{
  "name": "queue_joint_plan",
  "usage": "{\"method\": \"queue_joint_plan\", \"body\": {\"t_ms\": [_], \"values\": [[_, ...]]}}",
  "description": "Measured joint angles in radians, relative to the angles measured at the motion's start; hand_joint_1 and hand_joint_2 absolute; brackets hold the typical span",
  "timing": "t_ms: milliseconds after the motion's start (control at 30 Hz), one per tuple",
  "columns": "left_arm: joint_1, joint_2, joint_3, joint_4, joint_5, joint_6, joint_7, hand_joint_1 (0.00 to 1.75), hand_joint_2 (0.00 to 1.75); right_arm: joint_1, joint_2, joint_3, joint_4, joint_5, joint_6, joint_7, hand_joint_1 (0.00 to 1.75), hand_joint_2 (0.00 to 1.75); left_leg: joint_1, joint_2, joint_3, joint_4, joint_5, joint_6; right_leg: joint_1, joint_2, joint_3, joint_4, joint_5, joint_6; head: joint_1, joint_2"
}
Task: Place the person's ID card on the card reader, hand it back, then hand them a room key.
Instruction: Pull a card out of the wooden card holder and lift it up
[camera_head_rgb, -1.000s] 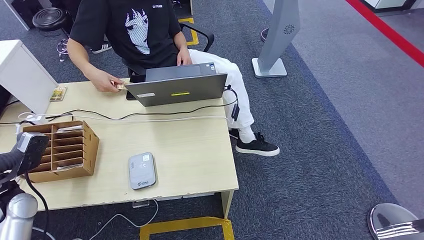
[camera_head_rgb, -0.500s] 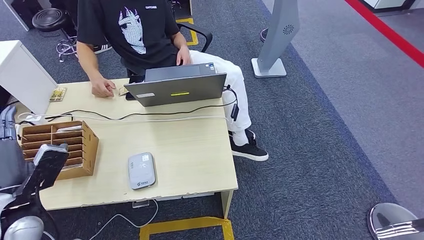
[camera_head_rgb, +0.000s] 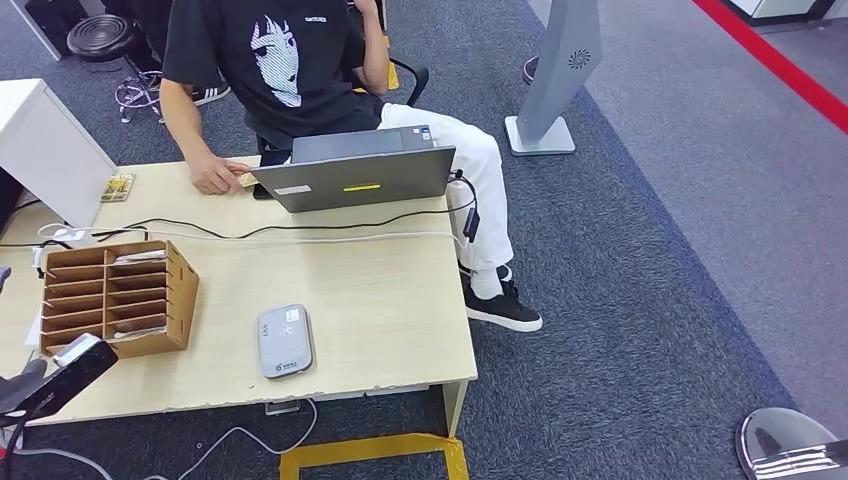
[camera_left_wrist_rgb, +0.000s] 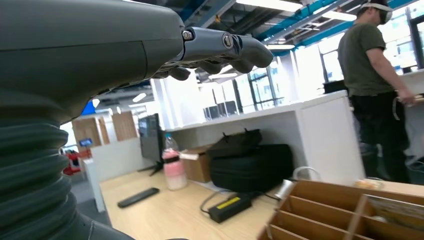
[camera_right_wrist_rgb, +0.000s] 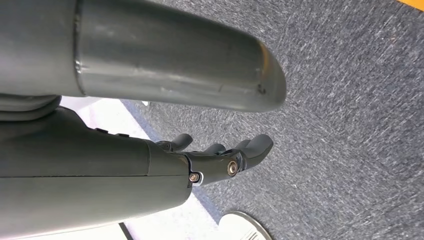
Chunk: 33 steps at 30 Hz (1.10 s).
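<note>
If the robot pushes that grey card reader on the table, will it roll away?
Probably not. The card reader looks flat and lies low on the table, so it would likely slide, not roll or tip. Its rounded, smooth-looking shell might be a bit slippery to pick up.

Grey card reader (camera_head_rgb: 284, 341), brown wood organizer (camera_head_rgb: 112, 297), pale wood desk (camera_head_rgb: 380, 300).

Grey card reader (camera_head_rgb: 284, 341) flat near desk front edge (rounded corners); ID card (camera_head_rgb: 244, 179) under person's hand.
</note>
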Motion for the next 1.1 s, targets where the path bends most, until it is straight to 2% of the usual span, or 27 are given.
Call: {"method": "queue_joint_plan", "body": {"t_ms": [100, 233, 433, 700, 1100], "values": [[0.008, 0.031, 0.001, 0.0, -0.016, -0.008, 0.0, 0.0, 1.75, -0.004, 0.0, -0.006, 0.006, 0.006, -0.004, -0.002, 0.0, 0.0, 0.0, -0.001, 0.0, 0.0, 0.0, 0.0, 0.0, -0.002, 0.001, 0.0, 0.0, 0.0, 0.0, 0.0], [0.019, 0.034, 0.001, 0.003, -0.025, 0.02, -0.014, 0.0, 1.75, -0.006, 0.001, -0.018, 0.012, 0.026, -0.006, -0.016, 0.0, 0.0, -0.001, -0.001, 0.0, 0.0, 0.0, 0.0, 0.0, -0.002, 0.001, 0.0, 0.0, 0.0, 0.0, 0.0], [0.019, -0.012, 0.001, 0.044, -0.012, 0.077, -0.041, 0.0, 1.75, -0.013, 0.001, -0.037, 0.019, 0.06, -0.006, -0.042, 0.0, 0.0, -0.001, -0.001, 0.0, 0.0, 0.0, 0.0, 0.0, -0.002, 0.001, -0.001, 0.0, 0.0, 0.0, 0.0], [0.033, -0.085, 0.0, 0.127, 0.017, 0.108, -0.053, 0.0, 1.75, -0.021, 0.001, -0.065, 0.031, 0.094, -0.007, -0.067, 0.0, 0.0, -0.001, -0.001, 0.0, 0.0, 0.0, 0.0, 0.0, -0.001, 0.001, -0.001, 0.0, 0.0, 0.0, 0.0], [0.099, -0.138, 0.013, 0.182, 0.042, 0.15, -0.07, 0.0, 1.75, -0.031, 0.001, -0.095, 0.046, 0.11, -0.012, -0.088, 0.0, 0.0, -0.001, -0.001, -0.001, 0.0, 0.0, 0.0, 0.0, -0.002, 0.001, -0.001, 0.0, 0.0, 0.0, 0.0]]}}
